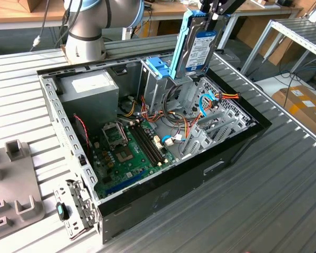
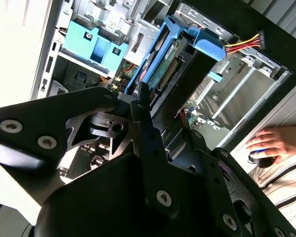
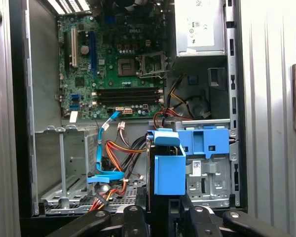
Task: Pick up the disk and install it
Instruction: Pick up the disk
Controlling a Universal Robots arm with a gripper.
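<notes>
The gripper [image 1: 214, 17] is pressed together on the upper end of the disk [image 1: 202, 46], pinching it so the flat rectangular slab hangs nearly upright straight below the fingertips. Its broad face carries a glossy blue-and-white label, and a long light-blue plastic rail runs down the edge on the exterior view's left. In the second wrist view the black, angular metal fingers [image 2: 149, 136], fastened with round screws, close on the disk [image 2: 164, 73], whose other face shows a green circuit board between the blue rails. The disk's lower end hovers just above the open computer case [image 1: 147, 203], a black-walled steel box lying on its side on a ribbed metal table [image 1: 253, 211]. Right beneath the held disk stands a bare sheet-metal drive cage topped with a blocky blue plastic bracket [image 1: 158, 67]. Farther below the gripper lie the green motherboard [image 1: 127, 153], a plain grey power supply box [image 1: 89, 89] and loose orange, red and blue cables [image 1: 227, 97]. A person's hand [image 2: 281, 140] rests outside the case, beyond its black wall.
</notes>
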